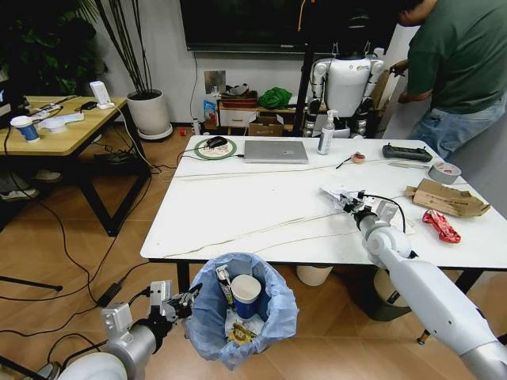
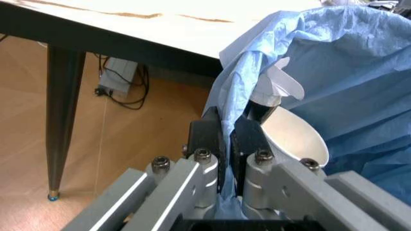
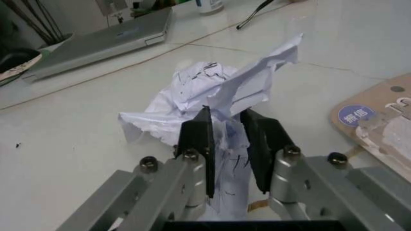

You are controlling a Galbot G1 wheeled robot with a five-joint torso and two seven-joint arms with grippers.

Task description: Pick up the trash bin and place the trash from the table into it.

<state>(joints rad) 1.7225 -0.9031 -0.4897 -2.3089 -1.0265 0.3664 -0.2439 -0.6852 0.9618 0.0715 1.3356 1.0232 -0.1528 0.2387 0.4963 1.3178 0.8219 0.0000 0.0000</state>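
Bin (image 1: 242, 317) with blue bag liner hangs below the near edge of the worktop (image 1: 261, 206), left of centre, held off the floor. Inside it: blue cup (image 1: 245, 294), a tube, yellow wrapper. Left pincer (image 1: 184, 305) pinches the liner and rim on the bin's left side, jaws pressed together on it.

Up on the worktop, right pincer (image 3: 226, 139) is pinching a crumpled white paper (image 3: 212, 94), jaws nearly together on the wad, right of centre. Cardboard (image 1: 445, 198) and red packet (image 1: 440, 226) lie farther right, near the edge; laptop (image 1: 275, 151) sits far side.

Risks: the paper is held by a thin fold, so it may slip or tear loose in transit. The bin hangs from one rim pinch with thin plastic between, so it could tilt or slide out. The bin sits well left of the paper, so a short carry would drop it on the floor.
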